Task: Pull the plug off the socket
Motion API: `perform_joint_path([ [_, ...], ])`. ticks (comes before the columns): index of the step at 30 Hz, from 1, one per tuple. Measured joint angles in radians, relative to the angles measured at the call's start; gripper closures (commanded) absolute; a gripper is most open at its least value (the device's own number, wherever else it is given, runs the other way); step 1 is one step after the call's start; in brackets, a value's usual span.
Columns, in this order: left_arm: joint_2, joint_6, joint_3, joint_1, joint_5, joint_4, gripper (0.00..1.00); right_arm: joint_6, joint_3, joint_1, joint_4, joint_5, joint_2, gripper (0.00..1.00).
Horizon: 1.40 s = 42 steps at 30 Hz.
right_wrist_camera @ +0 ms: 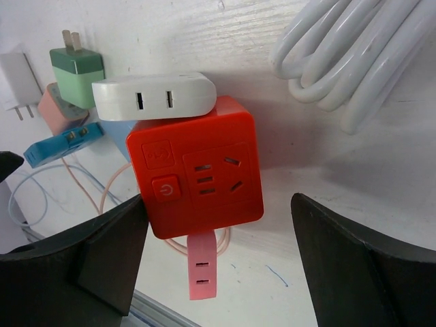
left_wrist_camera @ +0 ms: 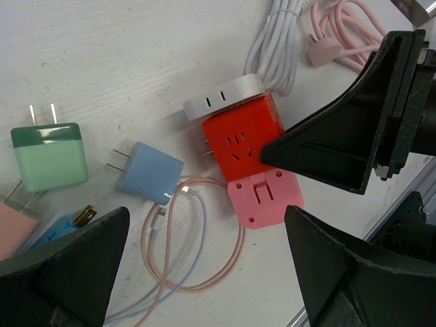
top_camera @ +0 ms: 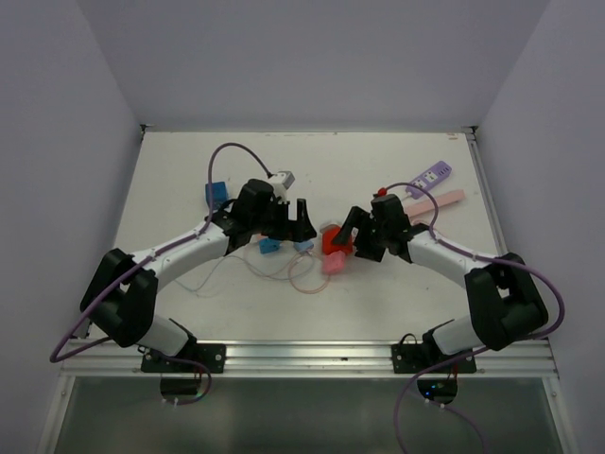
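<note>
The red cube socket (right_wrist_camera: 197, 170) (top_camera: 333, 241) (left_wrist_camera: 242, 139) lies on the white table. A white plug (right_wrist_camera: 153, 95) (left_wrist_camera: 221, 99) sits against one of its sides and a pink plug (right_wrist_camera: 202, 269) (left_wrist_camera: 264, 199) (top_camera: 333, 265) against the opposite side. My right gripper (right_wrist_camera: 216, 204) (top_camera: 350, 236) is open and straddles the cube. Its left finger is at the cube's edge and its right finger stands well apart. My left gripper (left_wrist_camera: 204, 272) (top_camera: 304, 232) hangs wide open just left of the socket, over a loop of thin cable, holding nothing.
A green charger (left_wrist_camera: 49, 153), a blue charger (left_wrist_camera: 148, 172) and a thin pink-and-blue cable loop (left_wrist_camera: 194, 238) lie left of the socket. A coiled white cable (right_wrist_camera: 354, 54) lies beside it. A purple power strip (top_camera: 430, 177) sits at the back right.
</note>
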Motion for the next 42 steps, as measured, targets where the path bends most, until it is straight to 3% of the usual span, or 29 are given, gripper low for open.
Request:
perform_joint_path([
  [8, 0.012, 0.003, 0.002, -0.05, -0.024, 0.0, 0.0, -0.058, 0.03, -0.018, -0.081, 0.027, -0.019, 0.16],
  [18, 0.039, 0.005, 0.019, -0.103, -0.054, -0.005, 0.01, -0.117, 0.045, -0.075, -0.111, 0.005, -0.019, 0.35],
  [23, 0.039, 0.006, 0.023, -0.114, -0.078, -0.008, 0.0, -0.169, 0.079, -0.111, -0.158, -0.015, -0.019, 0.39],
  [27, 0.039, 0.008, 0.023, -0.115, -0.096, -0.014, 0.0, -0.187, 0.102, -0.126, -0.161, -0.017, -0.019, 0.59],
  [36, 0.039, 0.009, 0.023, -0.115, -0.106, -0.023, 0.01, -0.116, 0.089, -0.111, -0.102, -0.09, -0.011, 0.79],
  [42, 0.04, 0.009, 0.024, -0.115, -0.106, -0.03, 0.0, -0.043, 0.072, -0.068, -0.061, -0.13, 0.007, 0.77],
])
